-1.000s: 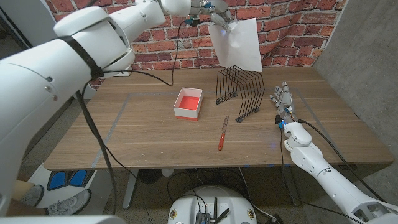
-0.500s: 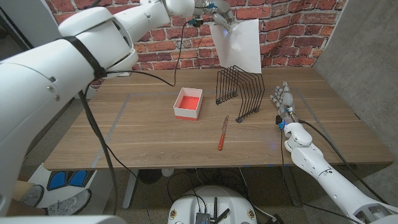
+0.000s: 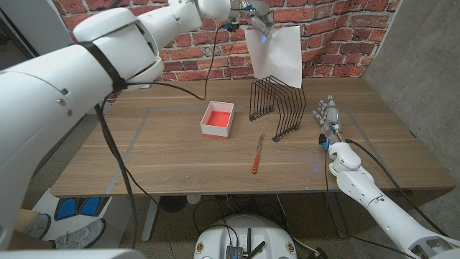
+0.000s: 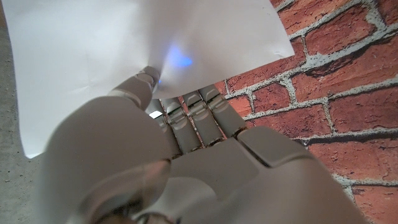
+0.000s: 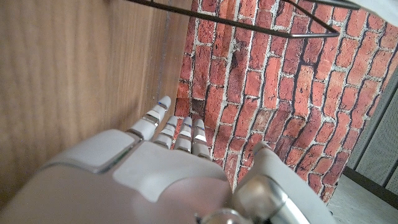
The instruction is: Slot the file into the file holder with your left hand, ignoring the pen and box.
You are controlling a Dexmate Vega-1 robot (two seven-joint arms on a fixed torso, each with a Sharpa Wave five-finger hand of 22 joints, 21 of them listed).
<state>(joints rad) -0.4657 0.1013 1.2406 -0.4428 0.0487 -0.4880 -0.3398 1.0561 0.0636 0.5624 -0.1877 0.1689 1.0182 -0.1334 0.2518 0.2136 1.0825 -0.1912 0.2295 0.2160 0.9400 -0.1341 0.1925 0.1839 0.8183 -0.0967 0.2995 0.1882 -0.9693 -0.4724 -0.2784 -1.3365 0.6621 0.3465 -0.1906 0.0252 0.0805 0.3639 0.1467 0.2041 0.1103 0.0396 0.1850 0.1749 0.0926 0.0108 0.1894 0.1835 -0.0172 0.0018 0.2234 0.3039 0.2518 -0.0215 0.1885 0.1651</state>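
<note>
Holding the white file (image 3: 276,54) up in the air with my left hand (image 3: 253,16), I see its top edge pinched in my fingers (image 4: 186,115), which lie close together against the sheet in the left wrist view. The file hangs tilted in front of the brick wall (image 3: 330,32), above the black wire file holder (image 3: 278,106), its lower corner just over the back dividers; I cannot tell whether it touches them. The holder stands on the wooden table (image 3: 165,155) toward the far side, right of the middle. My right hand (image 3: 328,115) is at the table to the right of the holder, apart from it, fingers pointing away from me and lying side by side, gripping nothing. A red-lined box (image 3: 218,119) sits left of the holder, and a red pen (image 3: 257,154) lies nearer to me, between box and holder.
</note>
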